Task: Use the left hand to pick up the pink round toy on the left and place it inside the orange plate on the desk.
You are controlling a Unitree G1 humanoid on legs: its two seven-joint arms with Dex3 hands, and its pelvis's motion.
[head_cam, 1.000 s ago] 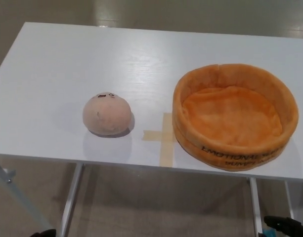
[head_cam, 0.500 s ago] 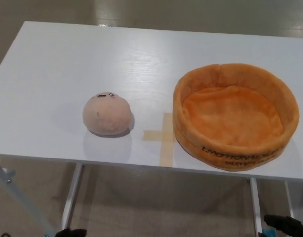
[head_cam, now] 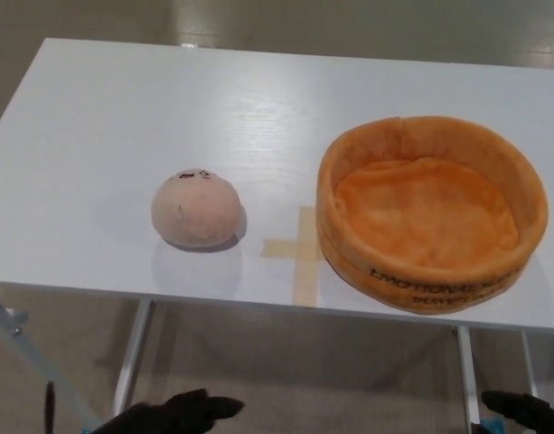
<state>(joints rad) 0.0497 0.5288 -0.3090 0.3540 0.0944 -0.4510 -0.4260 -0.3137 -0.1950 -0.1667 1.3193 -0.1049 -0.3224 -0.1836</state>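
Note:
The pink round toy (head_cam: 195,209) sits on the white desk (head_cam: 168,108), left of centre near the front edge, with a small face on top. To its right stands the orange plush plate (head_cam: 430,210), a round walled dish with nothing in it. My left hand (head_cam: 182,415) shows at the bottom edge, below the desk's front edge and well short of the toy, fingers spread and holding nothing. Only a sliver of my right hand (head_cam: 521,411) shows at the bottom right corner, too little to read its fingers.
A cross of tan tape (head_cam: 299,249) marks the desk between toy and plate. White desk legs (head_cam: 132,362) run down below the front edge, and a grey bar (head_cam: 28,362) slants at the lower left.
My left hand has risen into view at the bottom edge and moved right, toward the desk front. Toy, plate and right hand have stayed put.

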